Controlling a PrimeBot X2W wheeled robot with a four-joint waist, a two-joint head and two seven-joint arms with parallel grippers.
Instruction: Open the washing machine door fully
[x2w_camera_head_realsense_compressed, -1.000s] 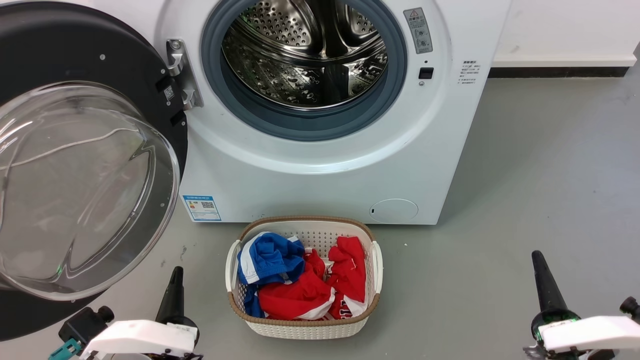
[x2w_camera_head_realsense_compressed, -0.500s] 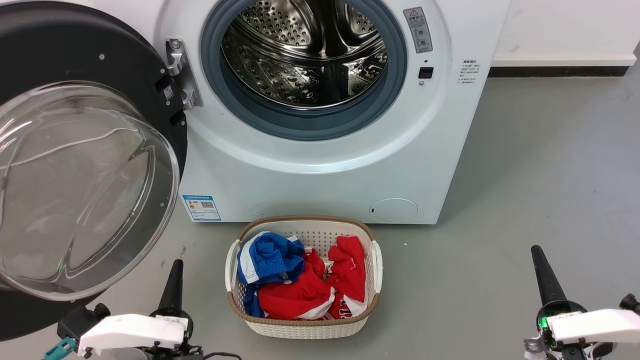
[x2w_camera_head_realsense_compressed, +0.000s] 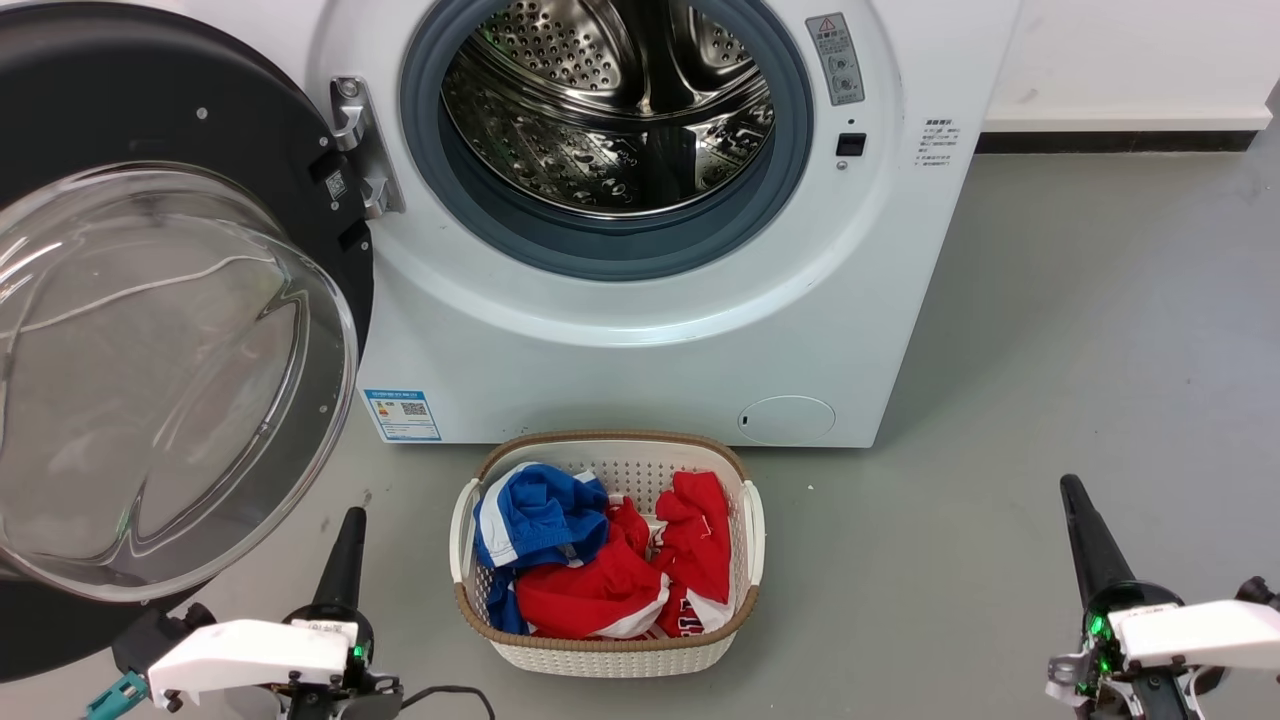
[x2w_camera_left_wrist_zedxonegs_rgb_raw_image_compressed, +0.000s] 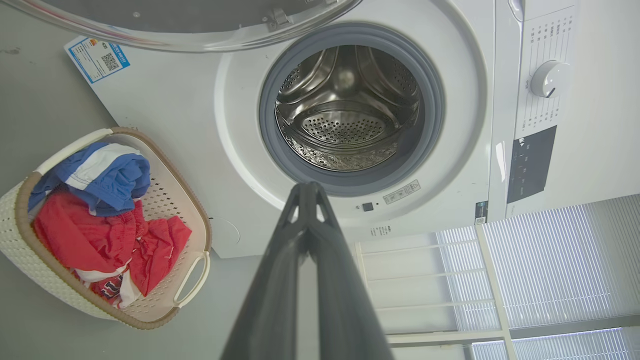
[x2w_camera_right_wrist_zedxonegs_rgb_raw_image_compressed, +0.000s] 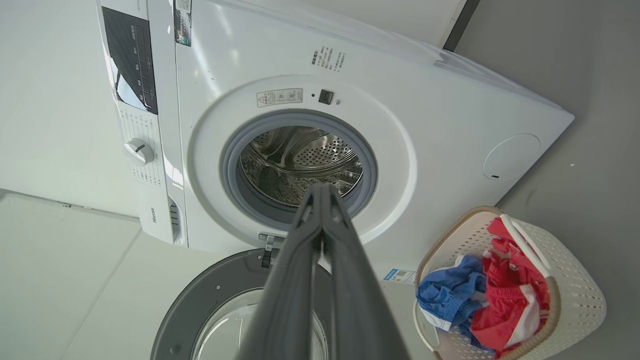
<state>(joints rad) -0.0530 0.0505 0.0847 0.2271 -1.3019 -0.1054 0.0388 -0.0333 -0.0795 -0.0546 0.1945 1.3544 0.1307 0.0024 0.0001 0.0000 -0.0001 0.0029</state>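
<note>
— Washing machine door (x2w_camera_head_realsense_compressed: 200, 300): where?
— Hung from the steel hinge (x2w_camera_head_realsense_compressed: 360, 150) at the left edge of the washing machine (x2w_camera_head_realsense_compressed: 620, 370) front. Swung wide, well clear of the drum opening (x2w_camera_head_realsense_compressed: 610, 110).
— Looks?
— Large and round, nearly as wide as the machine. Glossy black rim (x2w_camera_head_realsense_compressed: 120, 80), dotted with a few small pale screws. Clear glass bowl (x2w_camera_head_realsense_compressed: 150, 420) bulging from the inner face toward the head camera, streaked with reflections, see-through down to the grey floor (x2w_camera_head_realsense_compressed: 1050, 330).
— Left gripper (x2w_camera_head_realsense_compressed: 350, 520)?
— Over the floor, near the door's lower edge in the head view, touching nothing. Fingers pressed together tip to tip, empty.
— Right gripper (x2w_camera_head_realsense_compressed: 1072, 490)?
— Well apart from the door, out beyond the machine's right front corner. Fingers likewise clamped together on nothing.
— Anything else?
— White basket (x2w_camera_head_realsense_compressed: 757, 520) with a brown rim, set on the floor just beside the bottom edge of the machine's front. Heaped with red and blue clothes (x2w_camera_head_realsense_compressed: 600, 580).
</note>
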